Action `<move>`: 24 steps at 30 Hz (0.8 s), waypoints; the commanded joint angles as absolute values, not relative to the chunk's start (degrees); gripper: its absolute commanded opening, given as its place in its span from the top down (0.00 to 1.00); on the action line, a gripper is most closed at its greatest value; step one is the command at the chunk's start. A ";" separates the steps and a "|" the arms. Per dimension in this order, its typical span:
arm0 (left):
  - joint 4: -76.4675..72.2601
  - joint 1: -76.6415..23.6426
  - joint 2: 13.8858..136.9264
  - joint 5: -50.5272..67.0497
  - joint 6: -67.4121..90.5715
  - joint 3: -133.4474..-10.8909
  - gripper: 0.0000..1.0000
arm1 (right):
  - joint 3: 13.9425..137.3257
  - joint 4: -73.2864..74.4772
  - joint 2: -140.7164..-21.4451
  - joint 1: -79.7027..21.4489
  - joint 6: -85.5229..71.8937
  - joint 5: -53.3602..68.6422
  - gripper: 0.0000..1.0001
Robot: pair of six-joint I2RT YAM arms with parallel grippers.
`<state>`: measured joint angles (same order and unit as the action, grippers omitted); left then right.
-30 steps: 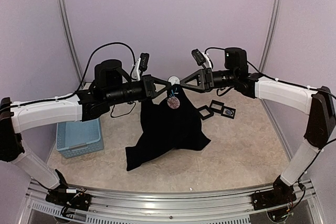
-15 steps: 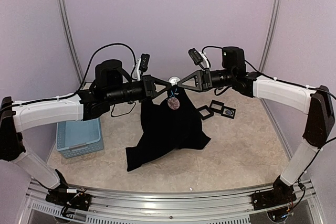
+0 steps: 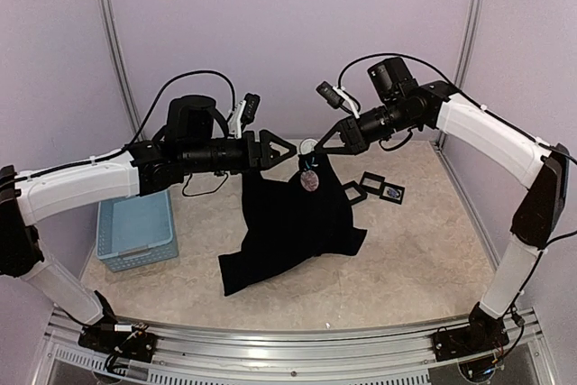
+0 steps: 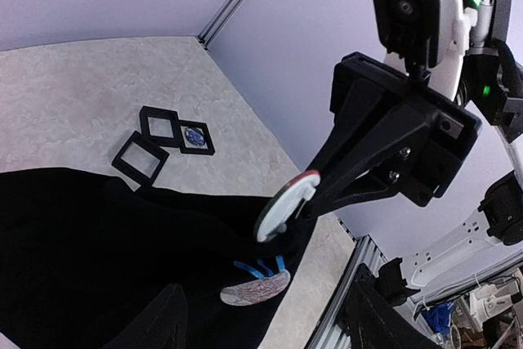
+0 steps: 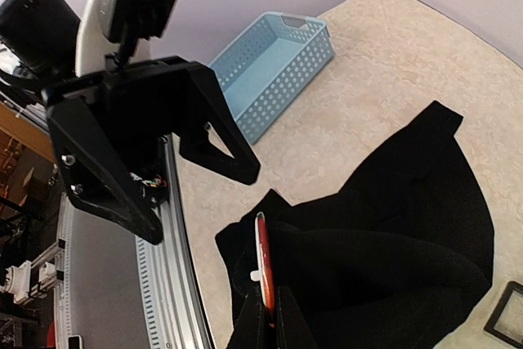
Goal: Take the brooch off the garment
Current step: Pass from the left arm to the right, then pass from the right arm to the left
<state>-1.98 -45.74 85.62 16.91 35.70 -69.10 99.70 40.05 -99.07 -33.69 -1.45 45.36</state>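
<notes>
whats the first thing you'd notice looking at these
A black garment lies partly on the table at the centre, its top held up by the right gripper, which pinches a round red-rimmed disc at its neck. The open left gripper faces it closely, and an oval patterned ornament dangles just below the disc. A light-blue basket sits on the left.

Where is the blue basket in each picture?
Top view: the blue basket sits on the left, under the left arm.
Left wrist view: the basket is not in it.
Right wrist view: the basket is at the top middle.
Shared landmark: the black garment shows in all three.
</notes>
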 commanded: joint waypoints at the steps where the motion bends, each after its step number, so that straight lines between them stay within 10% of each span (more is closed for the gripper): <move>1: 6.52 -45.66 86.27 17.64 30.53 -73.25 0.36 | 102.29 56.41 -101.56 -35.30 9.26 36.87 1.00; 24: 9.26 -47.61 95.85 25.87 29.65 -78.57 0.62 | 103.31 58.16 -103.00 -37.44 9.67 40.78 1.00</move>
